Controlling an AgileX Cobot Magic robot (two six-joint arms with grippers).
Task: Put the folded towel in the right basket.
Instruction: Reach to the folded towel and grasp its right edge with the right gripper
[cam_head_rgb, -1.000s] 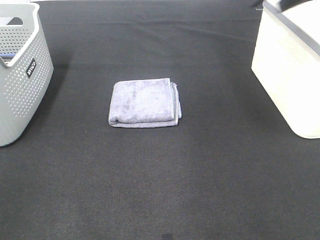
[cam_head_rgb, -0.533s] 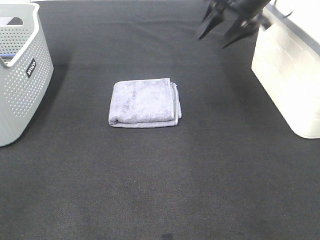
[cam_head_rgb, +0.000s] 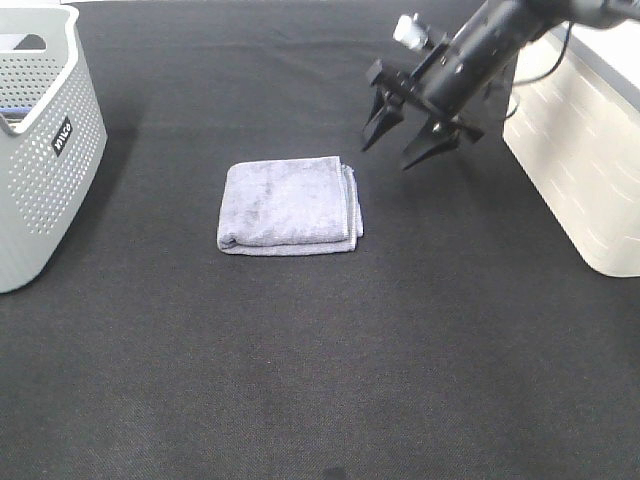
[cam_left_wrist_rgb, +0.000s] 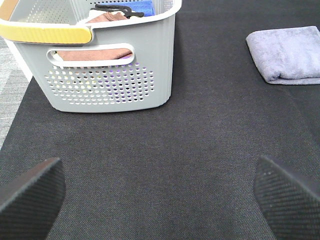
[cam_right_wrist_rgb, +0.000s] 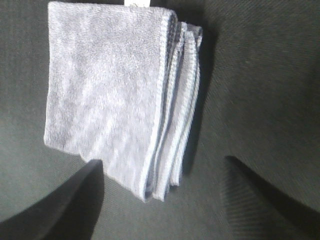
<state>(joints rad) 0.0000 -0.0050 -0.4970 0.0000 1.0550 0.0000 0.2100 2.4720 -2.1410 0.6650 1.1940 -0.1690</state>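
The folded grey-lilac towel (cam_head_rgb: 290, 204) lies flat on the black cloth in the middle of the table. It also shows in the left wrist view (cam_left_wrist_rgb: 287, 61) and the right wrist view (cam_right_wrist_rgb: 120, 95). My right gripper (cam_head_rgb: 398, 148) is open and empty, held in the air just up and right of the towel, fingers pointing down at it. The right basket (cam_head_rgb: 583, 140) is white and stands at the right edge. My left gripper (cam_left_wrist_rgb: 160, 192) is open and empty, high over the cloth in front of the left basket; it is out of the high view.
A grey perforated basket (cam_head_rgb: 40, 150) stands at the left edge; in the left wrist view (cam_left_wrist_rgb: 105, 60) it holds brown and blue cloths. Black cloth (cam_head_rgb: 320, 380) covers the table.
My right arm has come in from the top right and swung down and left, from above the right basket to just beside the towel. The towel has not moved.
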